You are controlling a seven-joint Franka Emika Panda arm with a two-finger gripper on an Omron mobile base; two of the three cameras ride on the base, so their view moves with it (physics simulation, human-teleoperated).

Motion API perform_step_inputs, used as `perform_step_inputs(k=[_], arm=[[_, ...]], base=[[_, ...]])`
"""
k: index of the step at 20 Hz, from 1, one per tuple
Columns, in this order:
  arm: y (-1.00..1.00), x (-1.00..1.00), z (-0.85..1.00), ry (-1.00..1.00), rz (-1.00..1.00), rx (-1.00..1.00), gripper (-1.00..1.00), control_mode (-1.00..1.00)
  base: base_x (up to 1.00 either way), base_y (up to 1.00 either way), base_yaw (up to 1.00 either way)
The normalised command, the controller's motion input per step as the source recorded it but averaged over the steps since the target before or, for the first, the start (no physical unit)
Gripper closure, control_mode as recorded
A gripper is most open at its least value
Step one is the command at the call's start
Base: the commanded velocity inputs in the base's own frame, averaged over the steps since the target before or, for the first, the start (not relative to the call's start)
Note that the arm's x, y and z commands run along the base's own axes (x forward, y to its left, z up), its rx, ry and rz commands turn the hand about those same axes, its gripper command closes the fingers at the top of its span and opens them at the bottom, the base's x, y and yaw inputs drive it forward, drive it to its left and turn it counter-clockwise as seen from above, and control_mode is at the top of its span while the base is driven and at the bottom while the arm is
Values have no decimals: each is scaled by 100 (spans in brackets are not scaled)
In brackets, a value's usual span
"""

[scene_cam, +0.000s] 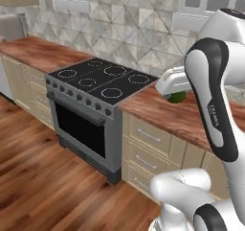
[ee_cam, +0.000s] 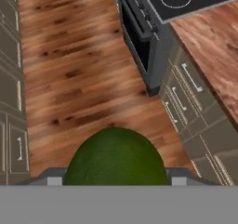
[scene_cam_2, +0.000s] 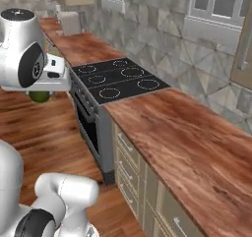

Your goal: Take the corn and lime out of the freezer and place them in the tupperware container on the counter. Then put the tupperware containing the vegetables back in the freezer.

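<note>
The robot's two-finger gripper (ee_cam: 115, 183) was pinching the dark green round lime (ee_cam: 116, 157), its jaws set wide apart because the fruit filled the space between them; in the hand view the lime bulged up between the two grey finger pads (ee_cam: 50, 177). In the left base view the lime (scene_cam: 178, 97) peeked out below the white hand, level with the near edge of the reddish-brown wood-grain counter (scene_cam: 158, 111), just to the right of the black glass-topped stove with white ring burners (scene_cam: 103, 79). In the right base view the lime (scene_cam_2: 40, 96) hung under the hand over the wooden plank floor (scene_cam_2: 59, 137), apart from the counter (scene_cam_2: 177, 133). The fruit was carried high and clear of everything, presumably so it could travel to the shallow grey tupperware tray without knocking the beige drawers with silver bar handles (ee_cam: 183, 90). Judging by this, the lime's transfer was under way and its drop-off remained undone.
</note>
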Motion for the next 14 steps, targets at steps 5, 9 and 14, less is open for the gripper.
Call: perform_step_inputs(k=[5, 9, 14], arm=[[0, 0, 0, 0, 0, 0, 100, 100], [0, 0, 0, 0, 0, 0, 100, 100], [0, 0, 0, 0, 0, 0, 100, 100]], base=[[34, 4, 86], [34, 6, 85], [40, 8, 82]])
